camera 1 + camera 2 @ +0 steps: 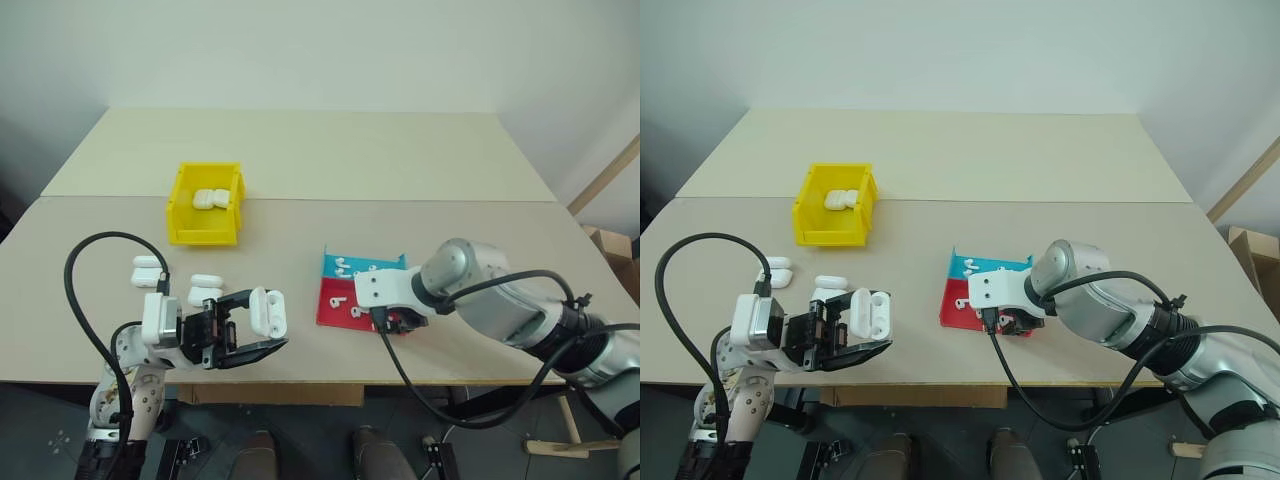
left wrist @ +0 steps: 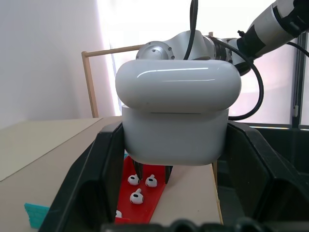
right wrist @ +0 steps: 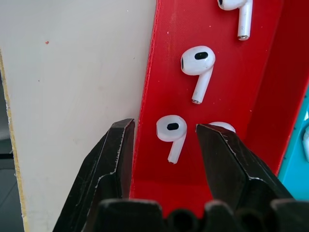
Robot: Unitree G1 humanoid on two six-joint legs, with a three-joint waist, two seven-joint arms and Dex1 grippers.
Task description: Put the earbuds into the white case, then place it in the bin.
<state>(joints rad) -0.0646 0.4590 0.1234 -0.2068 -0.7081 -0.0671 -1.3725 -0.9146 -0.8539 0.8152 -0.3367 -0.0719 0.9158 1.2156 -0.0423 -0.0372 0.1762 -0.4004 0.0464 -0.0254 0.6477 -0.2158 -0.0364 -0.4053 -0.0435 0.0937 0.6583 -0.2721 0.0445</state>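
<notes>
the left gripper (image 1: 262, 330) is clamped on a white case (image 1: 267, 311) above the table's near edge. the right gripper (image 3: 164, 140), jaws parted, straddles one earbud (image 3: 171, 133) at the red tray's (image 3: 169, 72) rim. the yellow bin (image 1: 178, 212) sits well apart, open table between.

1. I read this as a robot test lab, not a home or shop: bare white walls (image 1: 300, 50), nothing hung on them.
2. Two plain beige tables (image 1: 330, 150) sit pushed together, seam running across.
3. Props look staged: a yellow bin (image 1: 205, 204), a red-and-blue tray (image 1: 350, 290), spare white cases (image 1: 148, 270).
4. Exposed black cables (image 1: 85, 300) loop off my arms.
5. A cardboard box (image 1: 612, 250) sits on the floor at right, beside a bare wooden frame (image 1: 600, 180).
</notes>
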